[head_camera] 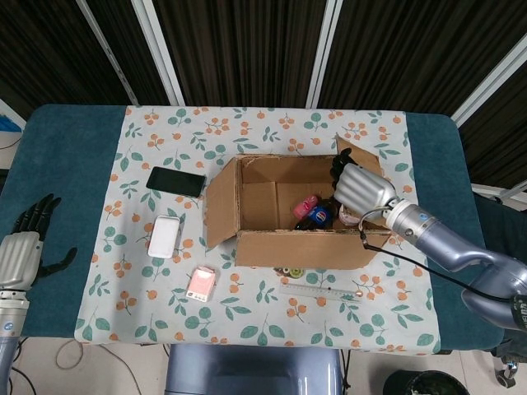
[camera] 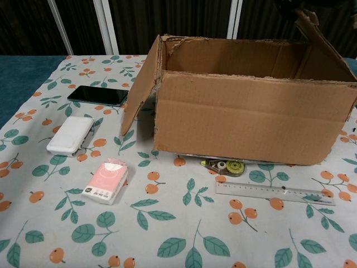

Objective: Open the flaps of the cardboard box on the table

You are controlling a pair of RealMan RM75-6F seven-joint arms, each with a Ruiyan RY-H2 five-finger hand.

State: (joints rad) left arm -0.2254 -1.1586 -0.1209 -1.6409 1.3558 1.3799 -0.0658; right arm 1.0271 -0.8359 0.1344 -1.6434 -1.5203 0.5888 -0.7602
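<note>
- On the floral tablecloth (head_camera: 272, 329), near the table's middle, sits the cardboard box (head_camera: 284, 247), its top uncovered; bottles and small items show inside.
- The box's left flap (camera: 138, 92) hangs outward and down; the right flap (head_camera: 356, 154) stands raised, nearly upright.
- The right hand (head_camera: 361, 188) is at the inner side of that raised flap, fingers curled against the cardboard; whether it grips the flap or only presses on it cannot be told.
- The left hand (head_camera: 23, 247) hovers over the table's left end, well apart from the box, fingers spread and holding nothing.
- Left of the box lie a black phone (head_camera: 176, 181), a white case (head_camera: 165, 237) and a pink tissue pack (head_camera: 202, 282).
- In front of the box lie a clear ruler (camera: 274, 193) and a small tape roll (camera: 225, 166), the roll just beside the box's front wall.
</note>
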